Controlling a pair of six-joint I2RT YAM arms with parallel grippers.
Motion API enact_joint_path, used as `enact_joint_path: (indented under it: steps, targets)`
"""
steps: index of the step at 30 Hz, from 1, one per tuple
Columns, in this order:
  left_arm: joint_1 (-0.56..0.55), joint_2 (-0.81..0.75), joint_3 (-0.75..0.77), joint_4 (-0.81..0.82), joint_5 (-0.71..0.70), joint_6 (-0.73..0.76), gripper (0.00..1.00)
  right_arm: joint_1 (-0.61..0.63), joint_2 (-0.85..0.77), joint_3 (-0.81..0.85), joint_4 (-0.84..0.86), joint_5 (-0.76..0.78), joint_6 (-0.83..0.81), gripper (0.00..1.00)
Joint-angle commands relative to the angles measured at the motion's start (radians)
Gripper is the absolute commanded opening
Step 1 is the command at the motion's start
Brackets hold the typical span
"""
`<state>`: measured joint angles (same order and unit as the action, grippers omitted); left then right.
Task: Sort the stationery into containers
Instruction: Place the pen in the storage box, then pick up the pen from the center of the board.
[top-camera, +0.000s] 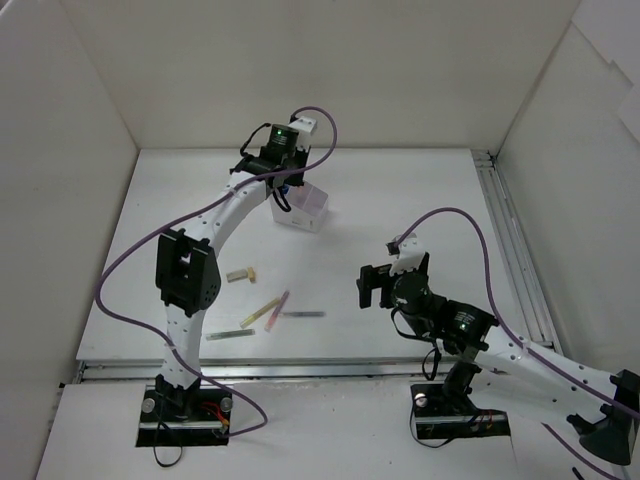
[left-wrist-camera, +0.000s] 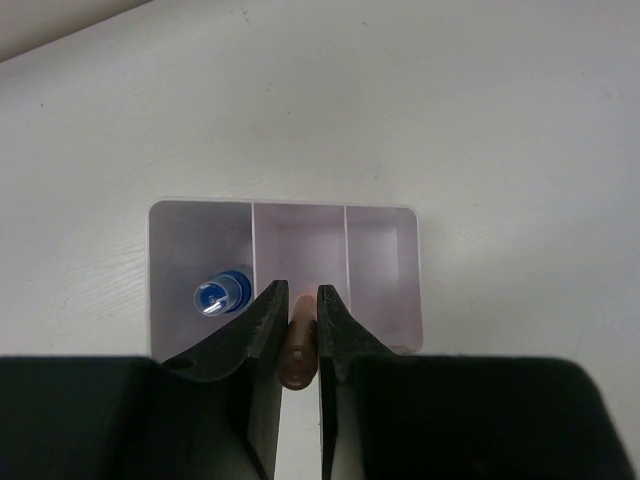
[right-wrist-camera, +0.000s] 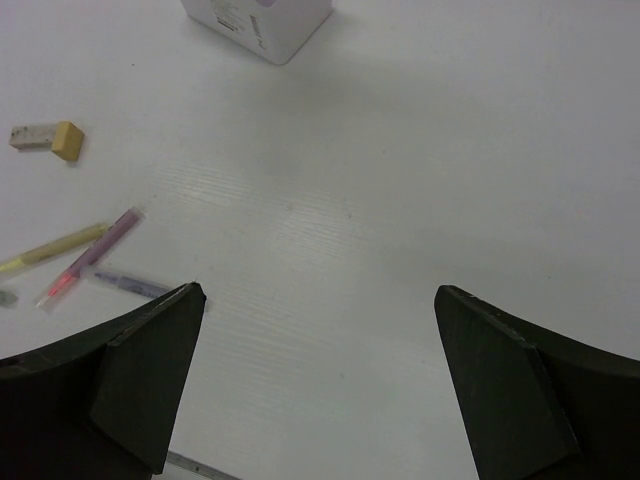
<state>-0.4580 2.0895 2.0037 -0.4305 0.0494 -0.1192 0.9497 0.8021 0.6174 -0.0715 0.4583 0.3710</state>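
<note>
Placement step: an orange stick (left-wrist-camera: 298, 355) is pinched by the left gripper (left-wrist-camera: 300, 300) over the near wall of the divided box (left-wrist-camera: 300, 203), a blue-capped tube (left-wrist-camera: 222, 293) already in one end cell; release over a cell is judged next; the right gripper (right-wrist-camera: 320, 380) is held spread

Robot lab test cell, white panel walls (top-camera: 60, 180), white tabletop (top-camera: 400, 190), aluminium rail (top-camera: 510, 240), left arm (top-camera: 235, 210) and right arm (top-camera: 530, 360) bolted down

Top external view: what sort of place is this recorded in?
Probably a lab robot test cell, not a home or office: plain white panels enclose a white table, the left arm and right arm are bolted at its near edge, and loose pens lie out as props.
</note>
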Motion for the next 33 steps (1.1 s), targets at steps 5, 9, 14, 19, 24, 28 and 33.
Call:
enact_joint_path:
  steps: [5,9,14,19,24,28,33]
  targets:
    - [0.004,-0.034,0.015,0.052,0.003,0.009,0.09,-0.022,0.032,0.021,0.027,0.023,0.006,0.98]
    - [0.004,0.000,0.058,0.009,-0.025,0.006,0.40,-0.026,0.045,0.025,0.026,-0.003,-0.004,0.98]
    - [0.013,-0.035,0.027,-0.001,-0.017,-0.008,0.70,-0.025,0.037,0.031,0.021,-0.067,-0.024,0.98]
    - [0.013,-0.178,-0.097,0.027,0.073,-0.036,0.88,-0.025,0.144,0.073,0.022,-0.266,-0.130,0.98]
    - [0.013,-0.448,-0.322,0.038,0.049,-0.133,1.00,0.007,0.403,0.179,0.061,-0.368,-0.234,0.98]
    - [0.013,-0.715,-0.613,0.082,-0.003,-0.219,1.00,0.058,0.586,0.258,0.111,-0.414,-0.328,0.98]
    - [0.004,-1.048,-0.957,0.079,-0.104,-0.338,1.00,0.075,0.736,0.295,0.205,-0.443,-0.446,0.98]
